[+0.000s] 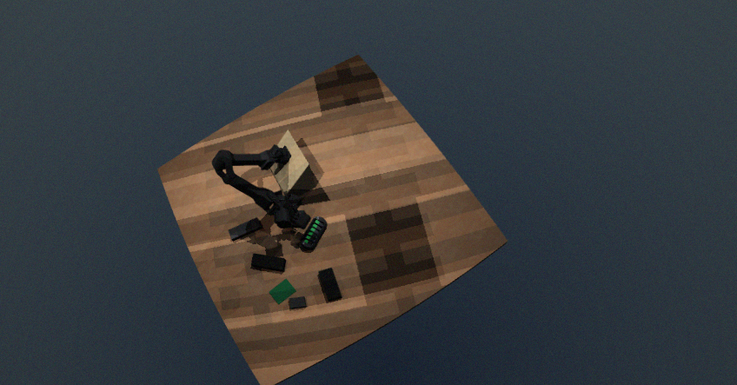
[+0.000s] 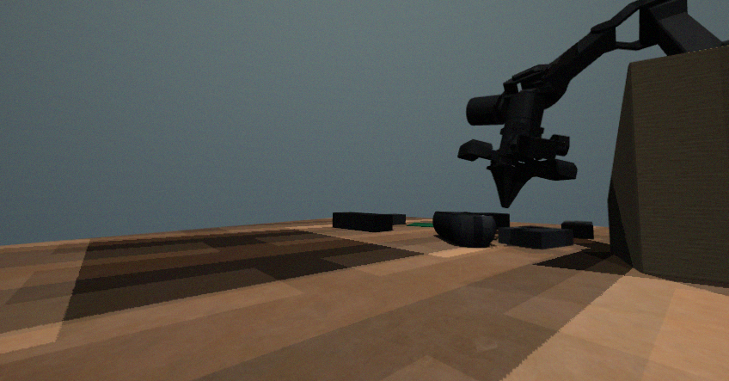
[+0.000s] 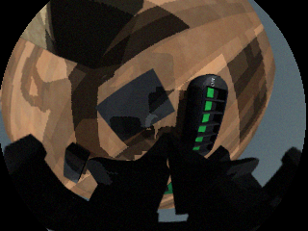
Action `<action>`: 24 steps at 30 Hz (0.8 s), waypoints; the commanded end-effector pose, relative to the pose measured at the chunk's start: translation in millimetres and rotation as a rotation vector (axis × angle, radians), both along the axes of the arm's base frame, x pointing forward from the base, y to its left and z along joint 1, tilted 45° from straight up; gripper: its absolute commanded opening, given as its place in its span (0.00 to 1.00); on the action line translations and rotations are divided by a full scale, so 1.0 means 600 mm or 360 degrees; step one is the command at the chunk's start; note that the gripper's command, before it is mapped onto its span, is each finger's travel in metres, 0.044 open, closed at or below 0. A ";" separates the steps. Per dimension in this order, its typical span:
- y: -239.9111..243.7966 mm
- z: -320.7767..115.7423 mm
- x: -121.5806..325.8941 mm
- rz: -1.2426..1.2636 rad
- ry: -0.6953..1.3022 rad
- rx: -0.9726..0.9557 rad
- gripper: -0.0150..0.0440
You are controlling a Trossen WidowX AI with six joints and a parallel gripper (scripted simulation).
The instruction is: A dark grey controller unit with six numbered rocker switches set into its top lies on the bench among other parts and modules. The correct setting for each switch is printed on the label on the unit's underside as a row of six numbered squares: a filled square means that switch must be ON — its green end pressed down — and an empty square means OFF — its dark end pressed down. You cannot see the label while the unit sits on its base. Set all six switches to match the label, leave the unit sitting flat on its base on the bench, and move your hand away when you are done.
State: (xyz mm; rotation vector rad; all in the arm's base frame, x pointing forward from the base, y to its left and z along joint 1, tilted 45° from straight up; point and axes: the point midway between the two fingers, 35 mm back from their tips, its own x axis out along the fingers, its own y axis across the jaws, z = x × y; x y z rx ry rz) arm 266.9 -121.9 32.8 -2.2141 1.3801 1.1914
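With closed, empty black gripper fingers, press squarely on any wrong rocker of the dark grey rounded controller unit, without tipping it.

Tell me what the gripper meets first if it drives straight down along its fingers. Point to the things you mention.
Probably the bench [image 1: 382,184] [image 2: 358,326] [image 3: 212,48], between the dark grey block [image 2: 544,237] [image 3: 132,98] and the controller unit [image 1: 313,234] [image 2: 460,229] [image 3: 193,108]; depth is unclear, so the gripper [image 2: 505,205] [image 3: 166,135] might clip the block's edge instead.

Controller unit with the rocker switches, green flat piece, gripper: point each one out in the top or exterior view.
Controller unit [image 1: 322,229] [image 2: 462,230] [image 3: 194,103]: top, exterior and wrist views, on its casing.
Green flat piece [image 1: 282,291]: top view, middle of its face.
Gripper [image 2: 505,205]: exterior view, at its fingertips.
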 end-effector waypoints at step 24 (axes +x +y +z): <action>0.038 -0.025 0.057 -0.0197 0.0209 -0.0169 0.30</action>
